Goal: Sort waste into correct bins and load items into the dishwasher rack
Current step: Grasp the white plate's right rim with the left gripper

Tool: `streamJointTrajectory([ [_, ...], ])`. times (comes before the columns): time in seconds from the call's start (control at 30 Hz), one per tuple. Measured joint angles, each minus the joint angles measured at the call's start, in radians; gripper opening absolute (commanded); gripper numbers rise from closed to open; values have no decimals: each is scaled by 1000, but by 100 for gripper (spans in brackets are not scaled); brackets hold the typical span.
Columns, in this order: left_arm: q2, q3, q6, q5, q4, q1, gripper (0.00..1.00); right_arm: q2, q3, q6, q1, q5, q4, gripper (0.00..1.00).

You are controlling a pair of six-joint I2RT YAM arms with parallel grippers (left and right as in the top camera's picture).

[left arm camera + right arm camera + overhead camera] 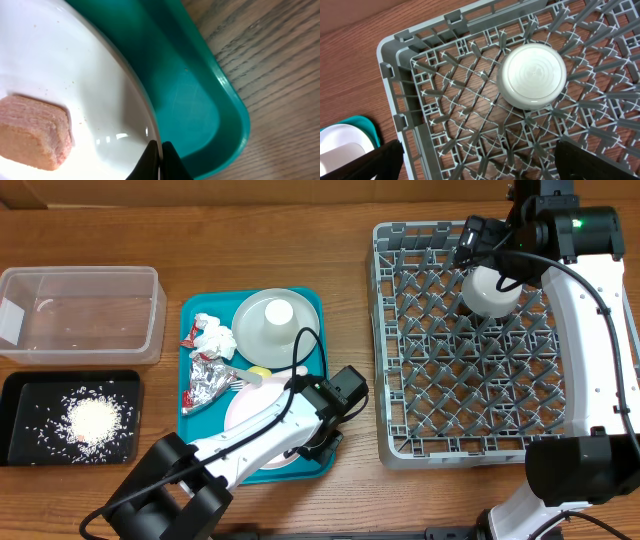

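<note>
My left gripper [160, 152] is shut on the rim of the pinkish white plate [90, 75], which lies in the teal tray [200, 100]. A pinkish-orange food cube [32, 132] sits on that plate. In the overhead view the left gripper [318, 442] is at the plate [246, 416] near the tray's front right corner. My right gripper [480, 155] hangs open above the dishwasher rack [420, 65], with nothing between its fingers. A white bowl [532, 75] rests upside down in the rack's far part [492, 292].
The teal tray [316, 308] also holds a pale grey-green plate [250, 330] with a white cup [278, 313], crumpled napkins [213, 335], foil [208, 380] and a yellow spoon [258, 372]. A clear tub [80, 312] stands far left. In front of it, a black tray [20, 420] holds rice [95, 418].
</note>
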Motion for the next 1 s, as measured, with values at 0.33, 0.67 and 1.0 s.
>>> streamJointTrajectory([
  [0.33, 2, 108, -47, 20, -110, 0, 4, 0, 0, 0, 0, 0, -1, 100],
  [0.67, 1, 197, -76, 46, -173, 0, 4, 0, 0, 0, 0, 0, 0, 100],
  [1.0, -23, 219, -117, 58, -210, 0, 4, 0, 0, 0, 0, 0, 0, 100],
])
